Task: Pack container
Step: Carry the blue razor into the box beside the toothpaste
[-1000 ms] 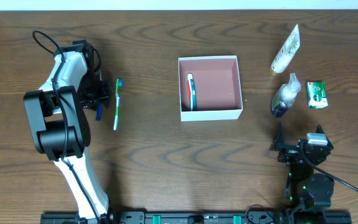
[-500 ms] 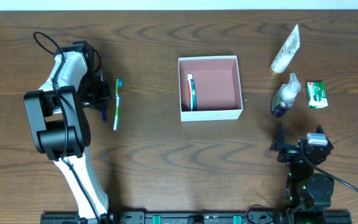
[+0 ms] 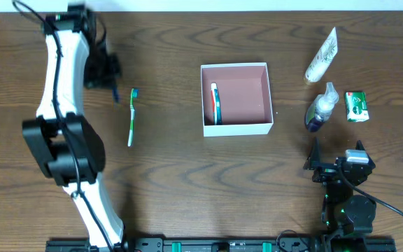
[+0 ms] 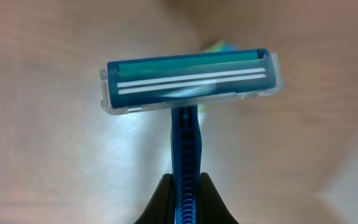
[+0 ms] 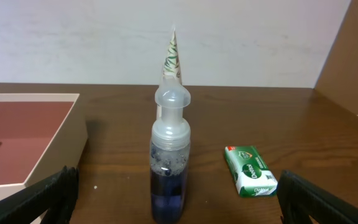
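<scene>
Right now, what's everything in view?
container: 1, white walls, pink-brown inside, table centre
tube-like item: 1, red, white and blue, inside container, left side
toothbrush: 1, green and white, on table left of container
razor: 1, blue, held by left gripper
squeeze tube: 1, white with green print, far right
bottle: 1, clear with dark blue liquid, right of container
soap packet: 1, green, right of bottle
table: 1, dark wood
left gripper: shut on razor handle
right gripper: open, empty, facing bottle

White-walled square container (image 3: 235, 127), pink-brown inside, open, mid-table, upright
</scene>
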Robot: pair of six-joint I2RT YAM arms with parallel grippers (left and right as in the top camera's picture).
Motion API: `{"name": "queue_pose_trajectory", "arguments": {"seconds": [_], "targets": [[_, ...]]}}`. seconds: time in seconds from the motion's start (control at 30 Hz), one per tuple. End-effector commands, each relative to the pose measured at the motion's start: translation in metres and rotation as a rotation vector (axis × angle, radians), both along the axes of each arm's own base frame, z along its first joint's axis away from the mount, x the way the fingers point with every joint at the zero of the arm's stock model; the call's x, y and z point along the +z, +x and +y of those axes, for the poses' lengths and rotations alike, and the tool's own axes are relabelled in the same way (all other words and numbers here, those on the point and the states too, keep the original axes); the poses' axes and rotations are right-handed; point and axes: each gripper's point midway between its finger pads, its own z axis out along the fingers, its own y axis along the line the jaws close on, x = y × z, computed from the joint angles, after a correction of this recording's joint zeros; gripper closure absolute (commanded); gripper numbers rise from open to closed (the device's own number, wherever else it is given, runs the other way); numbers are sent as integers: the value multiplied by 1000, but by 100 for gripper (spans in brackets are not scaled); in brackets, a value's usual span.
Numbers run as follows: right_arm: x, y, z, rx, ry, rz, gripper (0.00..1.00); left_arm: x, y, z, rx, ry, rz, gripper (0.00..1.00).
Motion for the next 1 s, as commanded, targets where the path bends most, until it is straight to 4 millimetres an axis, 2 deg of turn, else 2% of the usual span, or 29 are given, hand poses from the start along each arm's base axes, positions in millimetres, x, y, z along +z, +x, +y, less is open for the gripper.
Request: {"name": "queue_pose_trajectory", "arguments": {"seconds": [0.0, 0.1, 0.13, 0.2, 0.23, 0.37, 0.47, 0.6, 0.87, 0.97], "targets": [[-1, 0, 3, 13, -7, 1, 1, 65, 7, -84, -89, -97, -179, 94], [-1, 0, 3, 12, -7, 1, 1, 71, 6, -151, -154, -140, -226, 94], [-1, 0, 3, 13, -7, 1, 1, 69, 4, -175, -176, -154, -230, 94], [-1, 0, 3, 13, -7, 2, 1, 64, -2, -210, -209, -164, -232, 94], [-1, 0, 3, 13, -7, 1, 1, 59, -5, -225, -215, -152, -229, 94], [-1, 0, 3, 13, -7, 2, 1, 33, -14, -258, -217, -110, -191, 94], [-1, 0, 3, 13, -7, 2, 1, 7, -17, -268, -189, -100, -132, 94], [-1, 0, 3, 12, -7, 2, 1, -27, -13, -271, -168, -77, -74, 94], [-1, 0, 3, 12, -7, 2, 1, -88, -15, -262, -129, -18, 56, 94], [-1, 0, 3, 12, -7, 1, 1, -100, -20, -254, -122, 5, 103, 94]]}}
